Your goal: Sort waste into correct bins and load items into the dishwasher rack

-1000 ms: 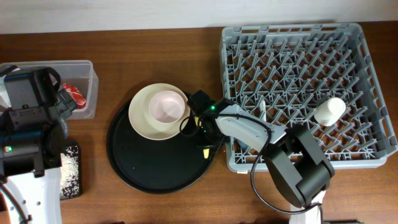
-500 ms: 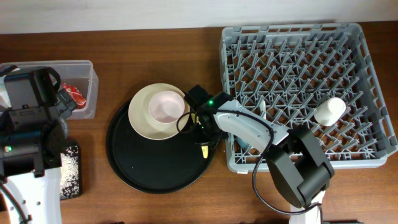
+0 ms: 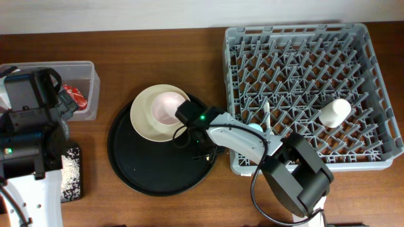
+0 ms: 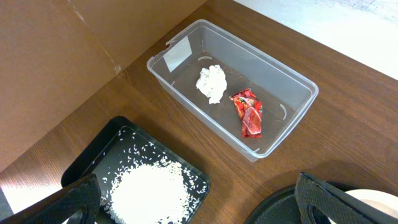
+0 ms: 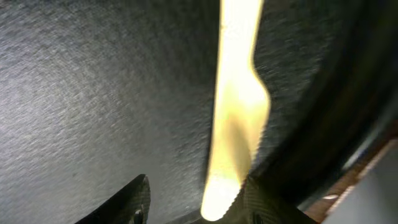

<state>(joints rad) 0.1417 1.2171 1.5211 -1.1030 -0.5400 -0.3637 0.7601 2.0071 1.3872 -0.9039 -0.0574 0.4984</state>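
Observation:
The yellow knife [image 5: 233, 112] lies on the round black tray [image 3: 145, 170]. My right gripper [image 5: 199, 202] is open low over it, the blade end between the fingers and close against the right one. In the overhead view the right gripper [image 3: 201, 135] hides the knife. The pink bowl [image 3: 165, 107] sits on the cream plate [image 3: 144, 125] on the tray. The white cup [image 3: 333, 113] stands in the grey rack [image 3: 303, 38]. My left gripper [image 4: 205, 208] is open and empty above the tissue [image 4: 212, 83] and red wrapper [image 4: 247, 112] in the clear tub [image 4: 292, 81].
The black bin [image 4: 93, 155] holds a pile of rice [image 4: 152, 190] beside the tub at the left edge. The rack's front left corner [image 3: 235, 165] stands just right of the tray. A bit of light blue [image 3: 254, 128] shows in the rack under my right arm.
My right gripper has moved left and down over the tray and now covers the knife in the overhead view. The left arm has not moved.

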